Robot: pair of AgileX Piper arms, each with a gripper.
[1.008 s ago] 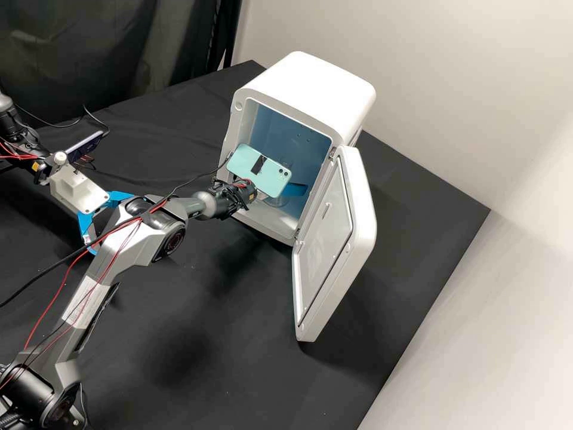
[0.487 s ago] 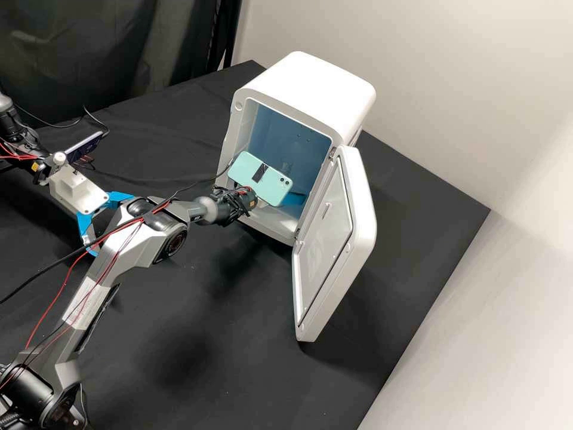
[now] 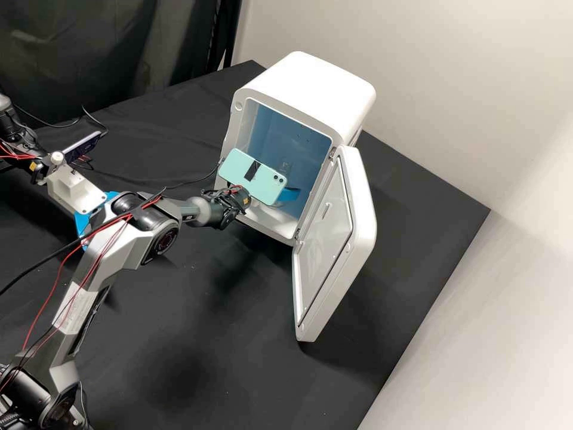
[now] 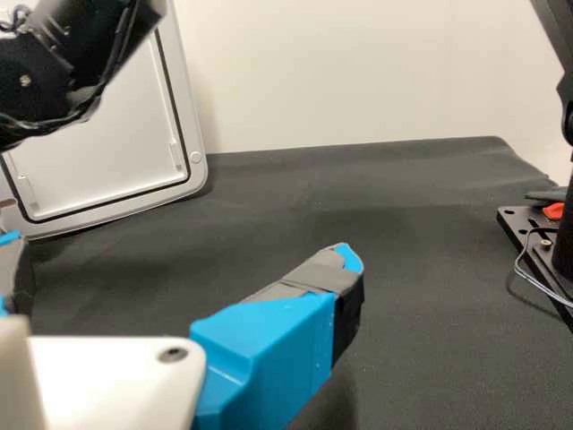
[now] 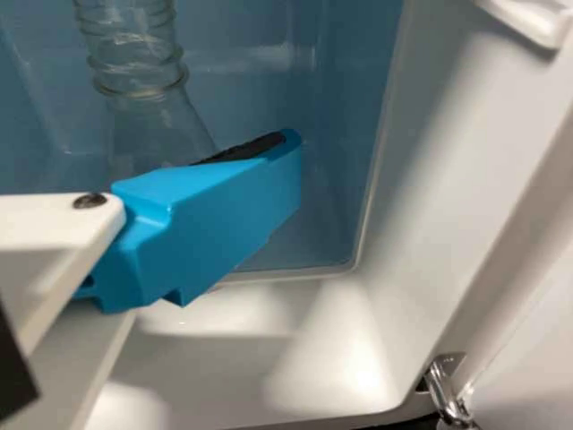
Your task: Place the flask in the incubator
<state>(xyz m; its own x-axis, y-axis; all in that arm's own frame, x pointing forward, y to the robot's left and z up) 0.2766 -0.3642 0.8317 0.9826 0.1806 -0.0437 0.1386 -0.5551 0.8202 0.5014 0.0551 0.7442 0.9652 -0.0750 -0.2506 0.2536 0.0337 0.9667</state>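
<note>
The white incubator [image 3: 310, 89] stands on the black bench with its door [image 3: 334, 239] swung open. A clear glass flask [image 5: 143, 81] stands upright inside on the white floor, its neck faintly visible [image 3: 285, 166]. My right gripper [image 3: 287, 194] is in the incubator's mouth, just in front of the flask and apart from it, open and holding nothing. One of its blue fingers [image 5: 224, 206] lies across the flask's lower body in the right wrist view. My left gripper [image 3: 89, 215] sits low over the bench at the far left, open and empty, with one taped fingertip [image 4: 340, 278] in sight.
A teal phone [image 3: 253, 175] on the right arm's wrist covers part of the incubator opening. Cables and a small dark device [image 3: 83, 143] lie at the back left. A black base plate [image 4: 537, 228] sits near the left gripper. The bench edge runs close behind and right of the incubator.
The right arm has drawn back a little toward the left, and its phone shifted with it. The flask stays inside. The left arm has barely moved.
</note>
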